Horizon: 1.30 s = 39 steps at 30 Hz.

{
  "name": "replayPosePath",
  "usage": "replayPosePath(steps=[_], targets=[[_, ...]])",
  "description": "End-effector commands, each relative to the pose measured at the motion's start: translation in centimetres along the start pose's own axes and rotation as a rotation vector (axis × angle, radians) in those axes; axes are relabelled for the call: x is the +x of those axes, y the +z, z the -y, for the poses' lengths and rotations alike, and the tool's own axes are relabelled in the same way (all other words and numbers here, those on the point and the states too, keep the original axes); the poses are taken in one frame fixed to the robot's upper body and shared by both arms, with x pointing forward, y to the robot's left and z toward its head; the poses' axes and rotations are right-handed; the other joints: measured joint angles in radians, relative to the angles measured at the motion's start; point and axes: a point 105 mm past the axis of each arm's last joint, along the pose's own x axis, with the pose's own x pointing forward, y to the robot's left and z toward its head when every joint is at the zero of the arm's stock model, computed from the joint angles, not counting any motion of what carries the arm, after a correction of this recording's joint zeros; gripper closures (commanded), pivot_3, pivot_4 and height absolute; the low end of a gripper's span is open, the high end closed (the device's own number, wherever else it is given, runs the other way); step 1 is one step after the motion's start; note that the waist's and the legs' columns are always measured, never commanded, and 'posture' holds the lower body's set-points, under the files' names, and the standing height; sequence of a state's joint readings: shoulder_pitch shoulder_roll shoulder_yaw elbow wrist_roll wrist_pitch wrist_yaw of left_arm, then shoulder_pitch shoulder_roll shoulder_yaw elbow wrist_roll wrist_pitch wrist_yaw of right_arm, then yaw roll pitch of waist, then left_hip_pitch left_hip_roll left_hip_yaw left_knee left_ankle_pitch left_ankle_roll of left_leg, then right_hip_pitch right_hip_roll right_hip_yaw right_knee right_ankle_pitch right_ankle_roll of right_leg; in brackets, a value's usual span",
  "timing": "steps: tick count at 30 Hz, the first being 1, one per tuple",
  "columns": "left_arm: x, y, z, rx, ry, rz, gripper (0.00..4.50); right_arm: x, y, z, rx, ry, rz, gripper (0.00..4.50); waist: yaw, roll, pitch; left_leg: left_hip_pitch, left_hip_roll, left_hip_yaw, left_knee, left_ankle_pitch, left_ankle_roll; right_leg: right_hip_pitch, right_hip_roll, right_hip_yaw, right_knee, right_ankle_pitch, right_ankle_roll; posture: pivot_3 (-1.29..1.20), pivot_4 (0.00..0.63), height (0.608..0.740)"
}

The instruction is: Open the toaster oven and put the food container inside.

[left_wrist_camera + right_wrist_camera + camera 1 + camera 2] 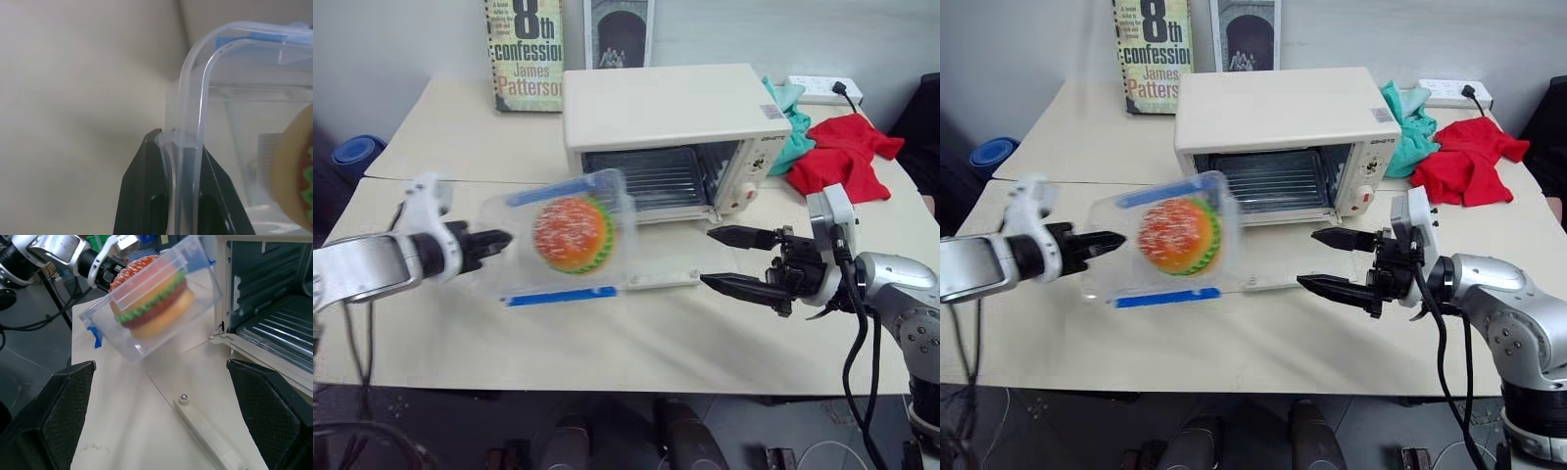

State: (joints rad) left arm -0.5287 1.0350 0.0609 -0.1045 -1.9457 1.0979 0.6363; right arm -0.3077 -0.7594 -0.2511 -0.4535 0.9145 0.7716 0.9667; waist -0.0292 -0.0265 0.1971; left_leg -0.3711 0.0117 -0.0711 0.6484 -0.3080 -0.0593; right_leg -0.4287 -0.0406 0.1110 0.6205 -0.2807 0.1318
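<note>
Behind the table (607, 343), a book (526, 51) reads "James Patterson".

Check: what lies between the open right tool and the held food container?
Only the oven's lowered door, seen in both eye views.

Your left gripper (501, 238): two tapered black fingers, black block behind them, white housing, silver forearm | your right gripper (732, 259): matching pointed black fingers, white bracket behind, grey-silver rounded forearm, black cables looping off it.
</note>
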Motion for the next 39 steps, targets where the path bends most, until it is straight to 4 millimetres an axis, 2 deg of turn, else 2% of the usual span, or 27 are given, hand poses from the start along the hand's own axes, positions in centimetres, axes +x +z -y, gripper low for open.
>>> replayPosePath(steps=[1,4,9,19,21,26,29,31,35,38,39], targets=[[1.6,0.3,2.0,0.036,0.004,-0.005,4.48,-1.0,1.6,-1.2,-0.067,0.001,0.038,0.00,0.000,0.000,0.000,0.000,0.000,0.000,0.000,0.000,0.000,0.000,0.000,0.000,0.000,0.000,0.000,0.00,0.150,0.740],[3.5,0.3,4.4,0.023,-0.027,-0.019,4.48,-2.1,2.0,-2.4,-0.072,0.003,0.041,0.00,0.006,0.000,0.000,-0.001,0.000,-0.001,0.000,0.000,0.000,-0.001,0.000,0.000,0.000,0.000,0.001,0.00,0.150,0.740],[5.0,1.5,5.0,-0.037,0.051,-0.008,4.48,-2.9,1.5,-3.5,-0.088,-0.032,0.017,0.00,0.003,0.000,0.000,-0.001,0.000,0.000,0.002,0.001,-0.001,-0.001,0.000,0.001,0.001,0.000,0.001,0.00,0.150,0.740],[7.2,2.6,7.2,-0.025,0.038,-0.079,4.48,-3.2,0.2,-3.7,-0.110,-0.122,-0.013,0.00,0.011,0.000,0.000,0.000,-0.002,-0.001,0.003,0.004,-0.002,0.001,0.000,0.001,0.002,0.001,0.003,0.00,0.150,0.740],[7.6,2.8,7.3,-0.034,0.050,-0.076,3.78,-3.2,0.0,-3.6,-0.115,-0.148,-0.014,0.00,0.017,0.000,0.000,0.000,-0.003,-0.001,0.003,0.004,-0.002,0.001,0.000,0.001,0.002,0.002,0.003,0.00,0.150,0.740],[7.7,3.7,7.2,-0.038,0.072,-0.036,2.39,-3.4,-0.4,-3.6,-0.112,-0.186,-0.019,0.00,0.025,-0.001,0.000,0.000,-0.002,-0.001,0.002,0.005,-0.004,0.001,0.000,0.001,0.001,0.001,0.003,0.00,0.150,0.740],[7.4,4.2,7.9,-0.063,0.000,-0.005,1.51,-3.5,-0.7,-3.7,-0.099,-0.202,-0.020,0.00,0.028,-0.001,0.000,-0.001,-0.003,-0.001,0.002,0.006,-0.004,0.001,0.000,0.001,0.001,0.001,0.003,0.00,0.150,0.740],[6.8,4.5,8.8,-0.054,-0.104,0.018,1.51,-3.5,-1.0,-3.8,-0.087,-0.210,-0.024,0.00,0.028,-0.001,0.000,-0.001,-0.003,-0.001,0.002,0.006,-0.005,0.001,0.000,0.001,0.000,0.001,0.003,0.00,0.150,0.740],[5.1,4.6,9.3,-0.053,-0.263,0.061,1.51,-3.5,-1.5,-4.0,-0.050,-0.206,-0.028,0.00,0.024,-0.001,0.000,0.000,-0.002,0.000,0.001,0.006,-0.006,0.001,0.000,0.001,0.000,0.001,0.003,0.00,0.150,0.740],[3.1,5.3,9.7,-0.042,-0.399,0.139,1.51,-3.5,-2.0,-3.9,-0.026,-0.206,-0.038,0.00,0.024,-0.001,0.000,0.000,-0.002,0.000,0.001,0.006,-0.005,0.001,0.000,0.001,0.001,0.001,0.003,0.00,0.150,0.740],[2.3,5.6,9.6,-0.032,-0.448,0.172,1.50,-3.4,-2.1,-3.9,-0.010,-0.205,-0.037,0.19,0.024,-0.001,0.000,0.000,-0.002,0.000,0.001,0.006,-0.005,0.001,0.000,0.001,0.001,0.001,0.003,0.00,0.150,0.740]])
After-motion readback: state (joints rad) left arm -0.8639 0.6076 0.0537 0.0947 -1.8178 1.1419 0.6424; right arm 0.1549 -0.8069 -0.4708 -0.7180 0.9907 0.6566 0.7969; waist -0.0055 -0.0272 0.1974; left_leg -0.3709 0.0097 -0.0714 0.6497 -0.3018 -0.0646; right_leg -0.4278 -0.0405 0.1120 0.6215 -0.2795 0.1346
